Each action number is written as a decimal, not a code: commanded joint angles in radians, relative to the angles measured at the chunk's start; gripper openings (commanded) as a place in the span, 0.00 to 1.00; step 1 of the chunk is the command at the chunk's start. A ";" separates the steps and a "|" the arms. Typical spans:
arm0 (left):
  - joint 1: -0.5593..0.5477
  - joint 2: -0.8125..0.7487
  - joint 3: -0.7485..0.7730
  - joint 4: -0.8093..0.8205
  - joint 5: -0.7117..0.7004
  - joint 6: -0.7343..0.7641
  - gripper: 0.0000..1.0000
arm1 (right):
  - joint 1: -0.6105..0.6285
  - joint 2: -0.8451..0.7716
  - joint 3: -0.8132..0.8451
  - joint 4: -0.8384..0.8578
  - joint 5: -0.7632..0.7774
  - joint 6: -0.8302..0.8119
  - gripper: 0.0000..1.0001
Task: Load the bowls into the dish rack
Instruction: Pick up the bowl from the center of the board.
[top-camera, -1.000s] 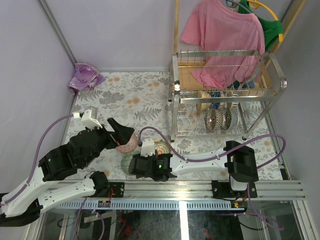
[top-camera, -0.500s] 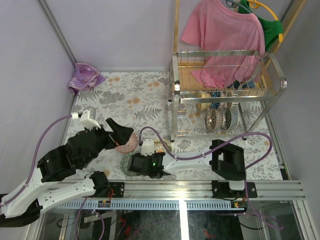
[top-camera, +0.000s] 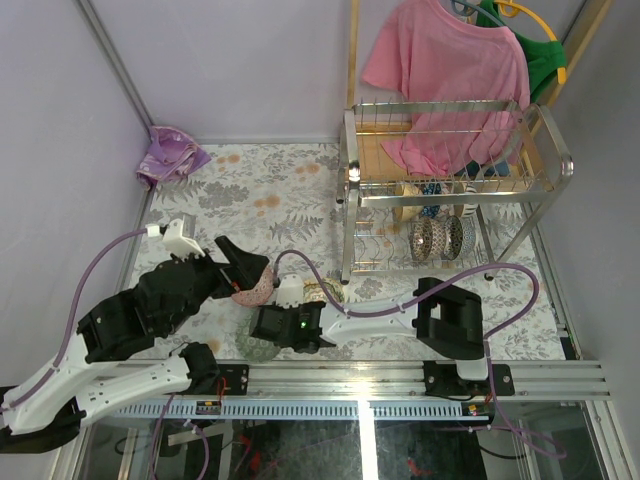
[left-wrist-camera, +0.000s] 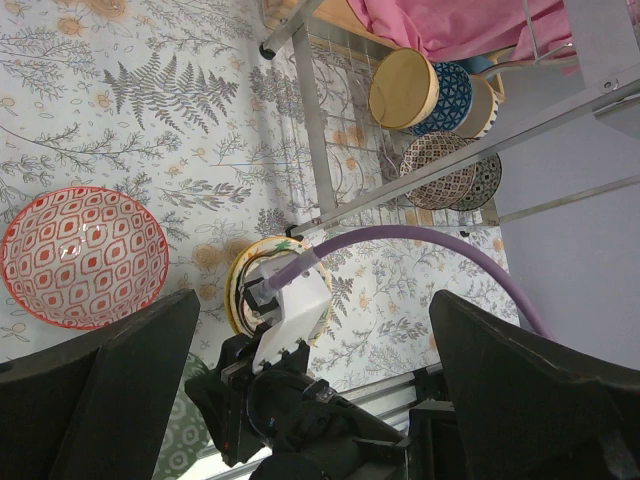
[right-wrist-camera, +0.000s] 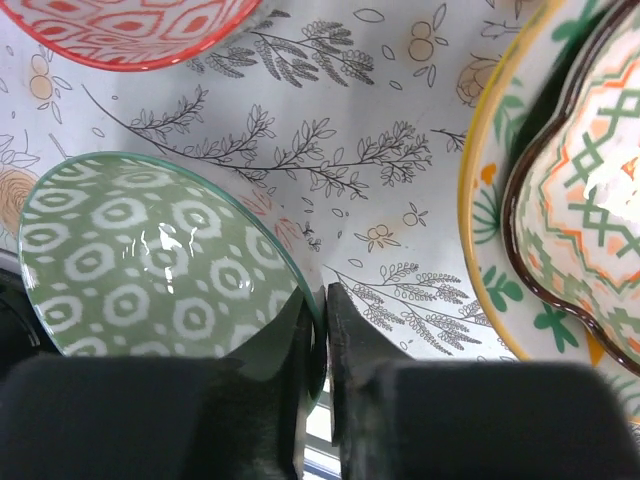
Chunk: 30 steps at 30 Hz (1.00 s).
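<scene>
A green patterned bowl (right-wrist-camera: 150, 270) sits on the floral table near the front edge, and my right gripper (right-wrist-camera: 322, 300) is shut on its rim. Beside it are a red patterned bowl (right-wrist-camera: 130, 30) and a yellow-rimmed bowl (right-wrist-camera: 480, 230) with a brown-edged bowl (right-wrist-camera: 590, 190) nested inside. My left gripper (left-wrist-camera: 312, 300) hangs open above the red bowl (left-wrist-camera: 85, 255) and holds nothing. The steel dish rack (top-camera: 455, 190) stands at the far right with several bowls (top-camera: 440, 238) on its lower tier. In the top view my right gripper (top-camera: 262, 335) largely hides the green bowl (top-camera: 248, 348).
A pink shirt (top-camera: 450, 70) hangs on a wooden stand behind the rack and drapes into its upper tier. A purple cloth (top-camera: 170, 155) lies in the far left corner. A metal rail (top-camera: 400, 380) runs along the near edge, and walls enclose the table.
My right arm has slid left, and its jaws have closed on the green bowl's rim. The left arm has not moved.
</scene>
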<state>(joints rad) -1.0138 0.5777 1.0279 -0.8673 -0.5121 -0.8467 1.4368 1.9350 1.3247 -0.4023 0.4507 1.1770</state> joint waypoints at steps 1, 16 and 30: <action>-0.003 0.009 0.009 0.039 0.019 0.028 1.00 | -0.006 -0.001 0.028 -0.023 0.009 -0.017 0.02; -0.002 0.037 0.039 0.013 -0.020 0.031 1.00 | 0.080 -0.316 -0.124 -0.042 0.112 -0.129 0.00; -0.002 0.066 0.046 -0.009 -0.077 0.023 1.00 | 0.120 -0.867 -0.400 -0.480 0.225 -0.096 0.00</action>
<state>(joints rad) -1.0138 0.6296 1.0416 -0.8707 -0.5537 -0.8360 1.5570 1.1839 0.9325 -0.6807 0.5583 1.0370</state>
